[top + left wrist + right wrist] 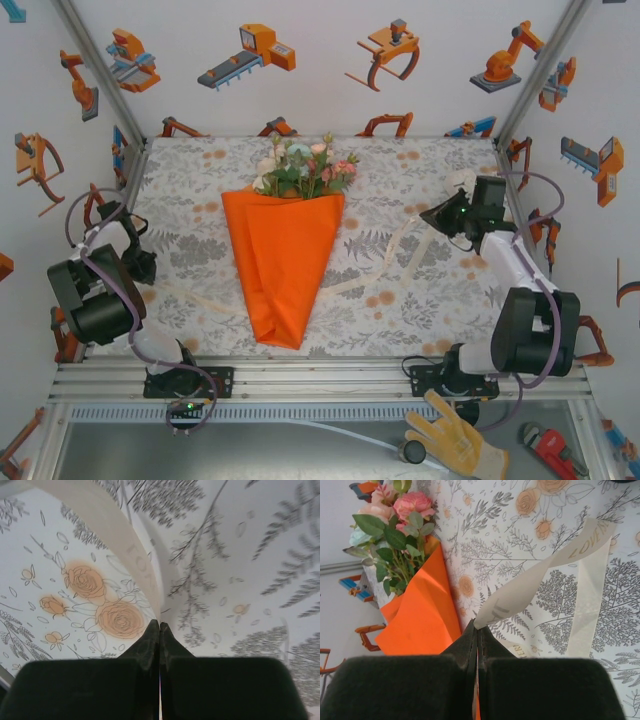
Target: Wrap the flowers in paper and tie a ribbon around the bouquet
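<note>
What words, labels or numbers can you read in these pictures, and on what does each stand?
"LOVE": gold print on the ribbon, right wrist view; the letters after it are unclear.
"FOR": faint print on the same ribbon, left wrist view.
Other print lower on the ribbon, right wrist view: too partial and too small to read.

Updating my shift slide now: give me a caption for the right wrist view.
Right gripper shut on the cream ribbon, with the orange-wrapped bouquet lying close by on the floral tablecloth.
</note>
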`<state>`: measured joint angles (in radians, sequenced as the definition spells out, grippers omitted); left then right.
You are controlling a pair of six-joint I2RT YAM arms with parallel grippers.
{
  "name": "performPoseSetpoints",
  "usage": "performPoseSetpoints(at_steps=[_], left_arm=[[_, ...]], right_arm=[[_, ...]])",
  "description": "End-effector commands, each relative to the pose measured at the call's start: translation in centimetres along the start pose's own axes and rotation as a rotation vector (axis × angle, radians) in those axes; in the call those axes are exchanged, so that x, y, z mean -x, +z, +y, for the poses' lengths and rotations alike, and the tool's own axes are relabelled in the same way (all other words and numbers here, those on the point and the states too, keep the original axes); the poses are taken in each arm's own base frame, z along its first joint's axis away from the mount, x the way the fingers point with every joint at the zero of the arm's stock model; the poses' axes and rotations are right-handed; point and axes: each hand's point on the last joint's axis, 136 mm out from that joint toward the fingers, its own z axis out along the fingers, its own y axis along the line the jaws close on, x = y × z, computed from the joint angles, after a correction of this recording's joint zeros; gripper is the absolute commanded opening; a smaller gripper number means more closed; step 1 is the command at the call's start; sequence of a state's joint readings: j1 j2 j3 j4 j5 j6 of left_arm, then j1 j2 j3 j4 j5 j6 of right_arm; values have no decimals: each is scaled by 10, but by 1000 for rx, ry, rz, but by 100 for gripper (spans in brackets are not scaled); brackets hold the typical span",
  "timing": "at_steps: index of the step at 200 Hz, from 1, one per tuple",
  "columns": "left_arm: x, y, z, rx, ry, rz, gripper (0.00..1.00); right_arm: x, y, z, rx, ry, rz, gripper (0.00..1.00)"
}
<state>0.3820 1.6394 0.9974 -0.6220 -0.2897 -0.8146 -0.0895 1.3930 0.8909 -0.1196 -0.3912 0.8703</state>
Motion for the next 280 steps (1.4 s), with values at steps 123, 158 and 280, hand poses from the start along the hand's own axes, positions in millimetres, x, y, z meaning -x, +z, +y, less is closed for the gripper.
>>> performPoseSetpoints(at_steps=[123, 158, 280], left_arm=[[59, -48, -159, -402, 64, -94, 0], [61, -55, -166, -427, 69, -88, 0], [-25, -157, -123, -515, 242, -239, 0]], right_arm=[[76, 4, -24, -176, -41, -205, 0], [83, 6, -7, -122, -51, -188, 0], [-193, -20, 270, 489, -613, 201, 0]])
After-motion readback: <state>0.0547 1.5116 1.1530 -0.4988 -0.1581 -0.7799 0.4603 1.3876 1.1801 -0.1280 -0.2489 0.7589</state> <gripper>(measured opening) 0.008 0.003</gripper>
